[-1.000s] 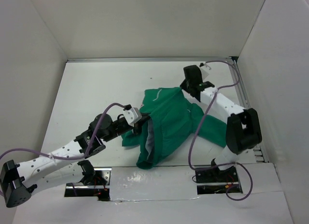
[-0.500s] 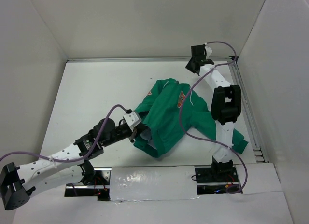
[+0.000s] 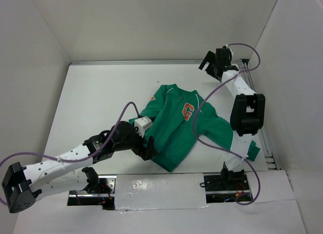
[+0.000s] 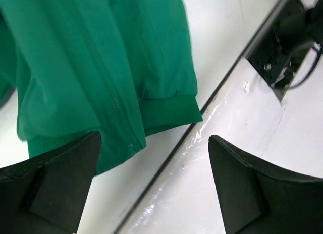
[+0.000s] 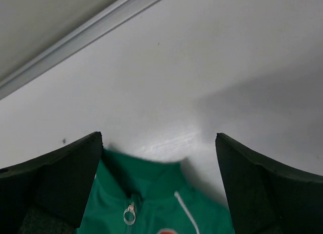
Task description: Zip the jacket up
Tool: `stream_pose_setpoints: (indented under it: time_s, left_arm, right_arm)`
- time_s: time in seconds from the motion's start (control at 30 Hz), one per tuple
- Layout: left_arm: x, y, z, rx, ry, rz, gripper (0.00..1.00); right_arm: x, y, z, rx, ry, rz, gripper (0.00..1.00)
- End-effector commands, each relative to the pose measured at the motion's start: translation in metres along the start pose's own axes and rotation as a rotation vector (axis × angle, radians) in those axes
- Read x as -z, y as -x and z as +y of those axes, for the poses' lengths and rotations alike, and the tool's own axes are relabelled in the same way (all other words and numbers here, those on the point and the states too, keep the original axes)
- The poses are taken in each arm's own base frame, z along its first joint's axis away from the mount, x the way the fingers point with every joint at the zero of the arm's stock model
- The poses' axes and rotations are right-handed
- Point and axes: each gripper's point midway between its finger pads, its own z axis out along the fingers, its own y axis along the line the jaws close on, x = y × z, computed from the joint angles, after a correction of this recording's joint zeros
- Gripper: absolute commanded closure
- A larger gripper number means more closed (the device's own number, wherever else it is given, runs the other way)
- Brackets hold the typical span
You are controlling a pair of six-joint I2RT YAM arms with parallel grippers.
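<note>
The green jacket [image 3: 174, 130] lies flat on the white table, front up, its orange "G" patch [image 3: 187, 111] showing. Its zip line [image 4: 103, 88] runs closed down to the hem. The round zip pull [image 5: 129, 214] sits at the base of the collar. My left gripper [image 3: 149, 147] hovers at the hem's near left corner, open, with nothing between its fingers [image 4: 65, 178]. My right gripper [image 3: 208, 62] is open too. It hangs beyond the collar near the back right corner, clear of the cloth. In the right wrist view the collar [image 5: 144, 176] lies between and below its fingers [image 5: 262, 183].
White walls enclose the table on three sides, with a metal rail [image 3: 151, 62] along the back. The jacket's left sleeve [image 3: 237, 143] runs under the right arm [image 3: 247, 113]. A glossy white strip [image 4: 222, 143] and the black arm mounts [image 3: 96, 186] line the near edge.
Both grippers have opened and let go of the jacket, which was held up and now lies flat, front up. The right arm swung back to the right; the left drew toward the hem.
</note>
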Motion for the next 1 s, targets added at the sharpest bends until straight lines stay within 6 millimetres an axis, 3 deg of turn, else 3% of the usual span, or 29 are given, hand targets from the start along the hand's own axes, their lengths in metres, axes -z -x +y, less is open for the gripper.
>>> stream_pose_setpoints:
  time_s: [0.0,0.03,0.07,0.1,0.13,0.17,0.2,0.23,0.27,0.3,0.33,0.37,0.4,0.47,0.53,0.57,0.63,0.73,0.97]
  left_arm:
    - [0.003,0.026,0.01,0.144,0.117,-0.027,0.01]
    - [-0.001,0.031,0.021,0.167,0.172,-0.02,0.01]
    - [0.003,0.054,0.028,0.204,0.203,-0.059,0.01]
    - [0.003,0.056,0.035,0.252,0.236,-0.04,0.01]
    - [-0.002,0.059,0.047,0.3,0.28,-0.012,0.01]
    - [0.007,0.088,0.065,0.357,0.328,-0.067,0.01]
    - [0.009,0.095,0.075,0.403,0.36,-0.066,0.01]
    - [0.007,0.09,0.091,0.452,0.412,-0.022,0.01]
    - [0.017,0.111,0.109,0.504,0.442,-0.063,0.01]
    - [0.019,0.114,0.117,0.535,0.454,-0.062,0.01]
    - [0.024,0.115,0.138,0.585,0.492,-0.06,0.01]
    - [0.028,0.126,0.143,0.597,0.481,-0.083,0.01]
    - [0.031,0.13,0.15,0.594,0.477,-0.096,0.01]
    - [0.046,0.142,0.173,0.618,0.478,-0.161,0.01]
    - [0.066,0.148,0.19,0.644,0.486,-0.215,0.01]
    - [0.07,0.147,0.194,0.664,0.483,-0.228,0.01]
    - [0.084,0.144,0.204,0.683,0.496,-0.262,0.01]
    - [0.093,0.139,0.211,0.675,0.53,-0.285,0.01]
    - [0.104,0.132,0.197,0.628,0.506,-0.314,0.01]
  right_arm:
    - [0.058,0.022,0.022,-0.007,0.098,-0.082,0.0]
    - [0.077,0.03,0.024,-0.019,0.107,-0.104,0.0]
    - [0.085,0.025,0.022,-0.027,0.111,-0.1,0.0]
    - [0.085,0.004,0.009,-0.03,0.092,-0.069,0.0]
    - [0.107,0.014,0.012,-0.036,0.114,-0.112,0.0]
    - [0.114,0.01,0.004,-0.04,0.102,-0.12,0.0]
    - [0.118,-0.009,-0.01,-0.057,0.071,-0.092,0.0]
    - [0.138,0.001,-0.013,-0.072,0.077,-0.132,0.0]
    - [0.142,-0.015,-0.026,-0.079,0.051,-0.108,0.0]
    - [0.149,-0.021,-0.033,-0.086,0.037,-0.107,0.0]
    - [0.168,-0.008,-0.042,-0.116,0.033,-0.157,0.0]
    - [0.172,-0.023,-0.051,-0.115,0.027,-0.133,0.0]
    - [0.19,-0.018,-0.052,-0.127,0.043,-0.169,0.0]
    - [0.2,-0.031,-0.07,-0.136,0.012,-0.147,0.0]
    - [0.221,-0.026,-0.081,-0.136,-0.019,-0.194,0.0]
    - [0.225,-0.035,-0.091,-0.133,-0.052,-0.18,0.0]
    - [0.245,-0.028,-0.099,-0.14,-0.084,-0.245,0.0]
    - [0.262,-0.038,-0.109,-0.141,-0.097,-0.275,0.0]
    - [0.285,-0.038,-0.122,-0.162,-0.136,-0.35,0.0]
